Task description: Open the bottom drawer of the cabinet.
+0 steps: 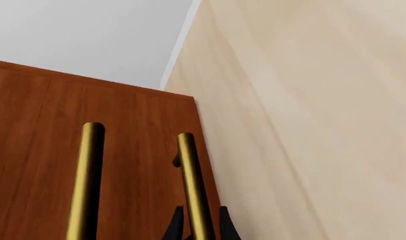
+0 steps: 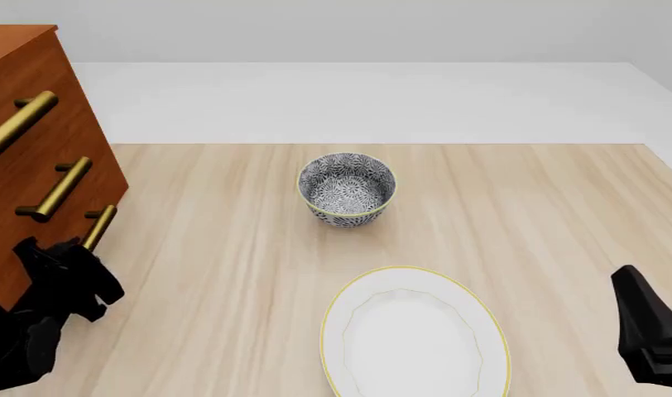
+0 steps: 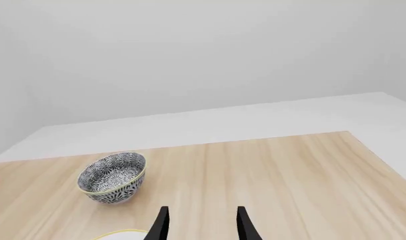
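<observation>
At table's left, reddish-brown cabinet [image 2: 32,157], bottom drawer [image 2: 60,248] brass-handled, left end effector [image 1: 201,227] clamped on handle [image 1: 193,185], right end effector [image 3: 201,225] apart.

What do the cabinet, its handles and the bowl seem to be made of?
The cabinet looks like reddish-brown wood, with visible grain and a satin finish. Its handles look like polished brass, yellow and shiny. The bowl looks like glazed ceramic, with a dark and white pattern and a yellowish rim.

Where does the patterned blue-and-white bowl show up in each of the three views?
Front view: patterned blue-and-white bowl sits mid-table, beyond the white plate.
Right wrist view: bowl on the wood, ahead of the right pincer.
Left wrist view: not in it; cabinet front, brass handles and table are.
Shared landmark: the light wooden table.
</observation>
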Controlling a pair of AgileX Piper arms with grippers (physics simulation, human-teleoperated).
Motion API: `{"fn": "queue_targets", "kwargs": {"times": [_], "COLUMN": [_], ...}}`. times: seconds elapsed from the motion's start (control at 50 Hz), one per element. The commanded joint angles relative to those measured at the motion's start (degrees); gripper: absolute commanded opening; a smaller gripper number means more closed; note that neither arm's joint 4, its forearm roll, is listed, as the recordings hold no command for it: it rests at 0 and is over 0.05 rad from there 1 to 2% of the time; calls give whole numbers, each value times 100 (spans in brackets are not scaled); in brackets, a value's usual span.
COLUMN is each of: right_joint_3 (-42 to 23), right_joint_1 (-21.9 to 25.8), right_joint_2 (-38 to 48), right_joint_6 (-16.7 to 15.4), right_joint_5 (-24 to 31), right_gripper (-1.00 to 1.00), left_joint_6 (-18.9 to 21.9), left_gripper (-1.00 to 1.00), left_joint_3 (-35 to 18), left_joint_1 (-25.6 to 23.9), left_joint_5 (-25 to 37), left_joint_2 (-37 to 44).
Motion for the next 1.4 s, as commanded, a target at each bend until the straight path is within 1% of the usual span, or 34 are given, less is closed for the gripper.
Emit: {"fn": "queue_targets", "kwargs": {"times": [0.02,0.42,0.8,1.4], "right_joint_3": [0,-1,-2,-4], "right_joint_1": [5,25,27,-15], "right_joint_2": [0,-4,-11,-25], "right_joint_6": [29,5,-6,-20], "right_joint_5": [-16,-42,-48,-50], "right_gripper": [100,100,100,100], "left_joint_6": [65,-16,-44,-68], "left_gripper": [-100,-100,-100,-100], "left_joint_3": [-32,450,586,311], "left_joint_1": [8,-361,-694,-1237], "left_joint_5": [1,1,1,1], "left_joint_2": [231,-401,-644,-525]}}
